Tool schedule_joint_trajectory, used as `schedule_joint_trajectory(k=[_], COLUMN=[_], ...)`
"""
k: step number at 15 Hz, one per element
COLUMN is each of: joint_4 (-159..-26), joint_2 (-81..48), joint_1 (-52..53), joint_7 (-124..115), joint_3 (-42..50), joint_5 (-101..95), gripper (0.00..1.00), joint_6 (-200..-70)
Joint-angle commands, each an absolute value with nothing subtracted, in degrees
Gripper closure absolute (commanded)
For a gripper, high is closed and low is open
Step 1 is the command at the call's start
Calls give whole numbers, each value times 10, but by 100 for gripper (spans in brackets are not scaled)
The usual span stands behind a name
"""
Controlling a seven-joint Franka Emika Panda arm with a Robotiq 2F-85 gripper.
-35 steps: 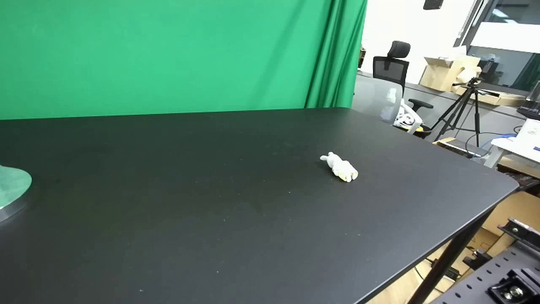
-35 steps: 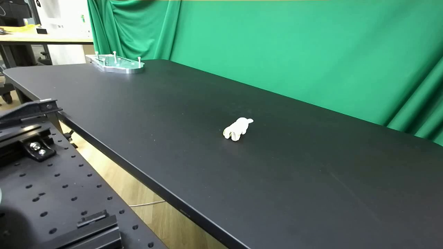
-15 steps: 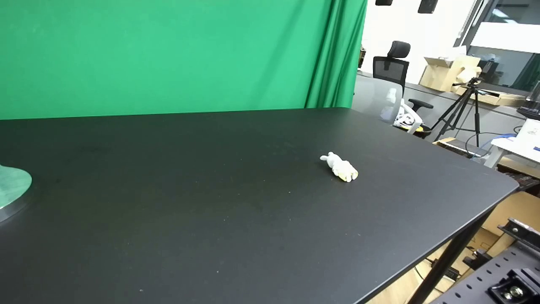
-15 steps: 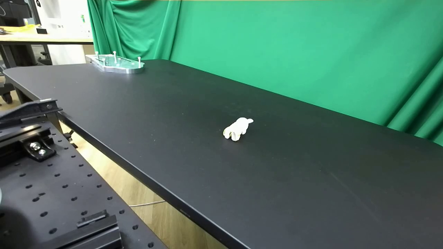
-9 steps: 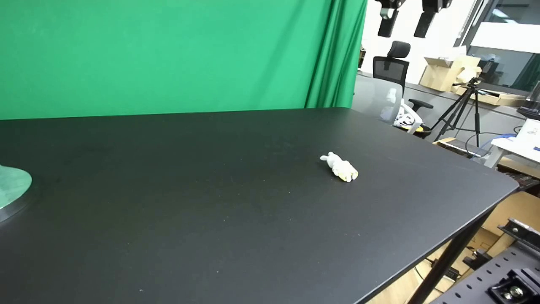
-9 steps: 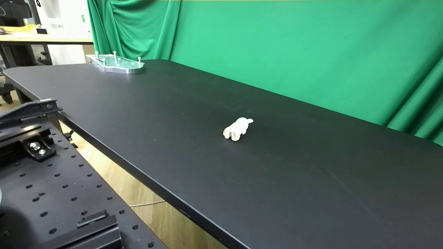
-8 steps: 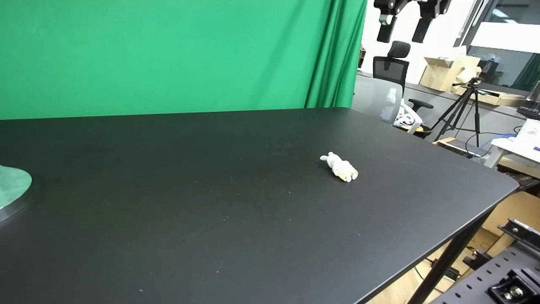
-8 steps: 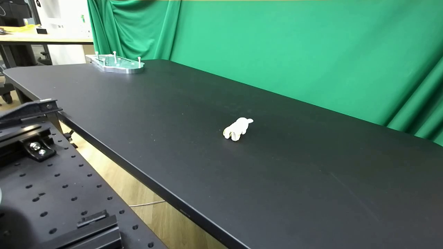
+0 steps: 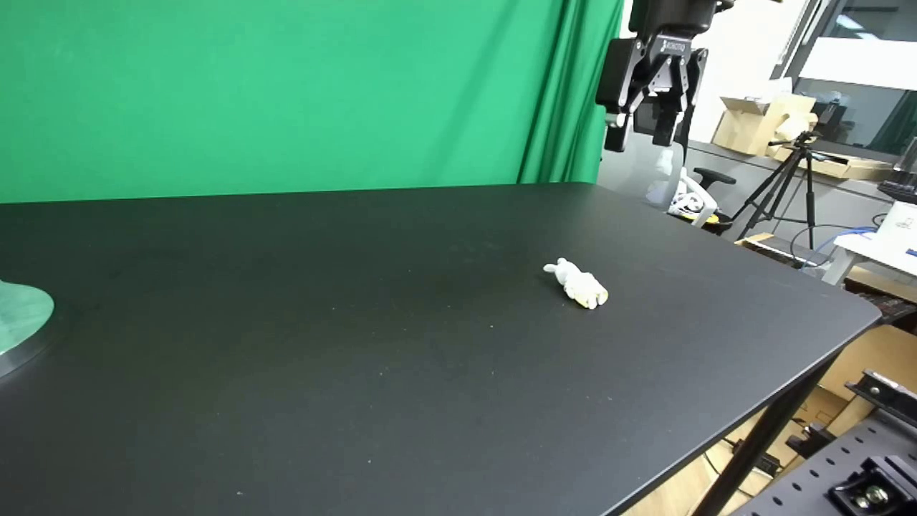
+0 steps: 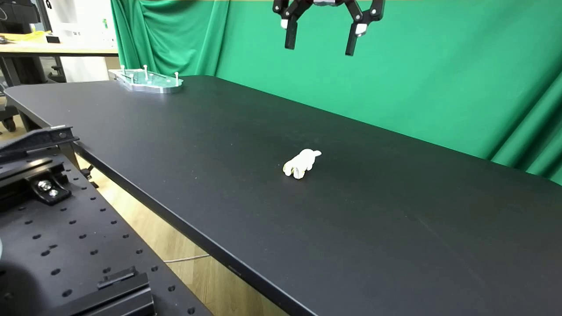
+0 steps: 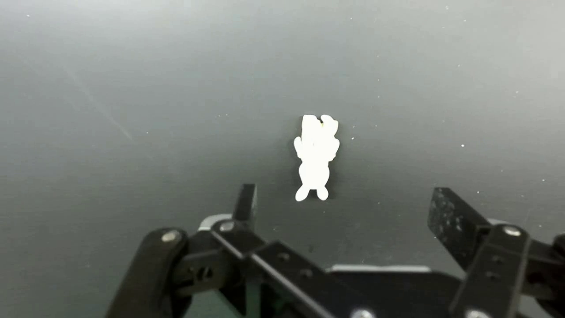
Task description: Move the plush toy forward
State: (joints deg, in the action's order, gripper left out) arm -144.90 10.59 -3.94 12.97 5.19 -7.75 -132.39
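Note:
The plush toy is a small white figure with two ear-like lobes. It lies on the black table in both exterior views (image 9: 577, 284) (image 10: 302, 163). In the wrist view the plush toy (image 11: 314, 154) lies lengthwise up the picture, ahead of and between the finger lines, nearer the left finger. My gripper hangs well above the table, open and empty, in both exterior views (image 9: 639, 145) (image 10: 319, 50). In the wrist view the open gripper (image 11: 344, 190) has a wide gap between its fingers. It is apart from the toy.
A pale green glassy disc with metal posts (image 10: 149, 82) stands at the table's far end; its edge (image 9: 25, 315) also shows at the left of an exterior view. A green curtain (image 9: 286, 93) hangs behind the table. A perforated metal mount (image 10: 79, 228) stands beyond the table's edge.
The gripper has come down from above the picture into both exterior views, staying open. The plush toy has not moved.

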Motion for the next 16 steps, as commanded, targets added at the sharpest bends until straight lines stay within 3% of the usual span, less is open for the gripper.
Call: schedule_joint_trajectory(k=[1, 9, 16], joint_4=[-1446, -1433, -1394], joint_2=[100, 22, -119], joint_1=[-39, -50, -59], joint_7=[131, 88, 108], joint_3=[52, 46, 51], joint_5=[-77, -153, -90], gripper=[0, 0, 0], joint_6=[-1324, -1401, -1505])
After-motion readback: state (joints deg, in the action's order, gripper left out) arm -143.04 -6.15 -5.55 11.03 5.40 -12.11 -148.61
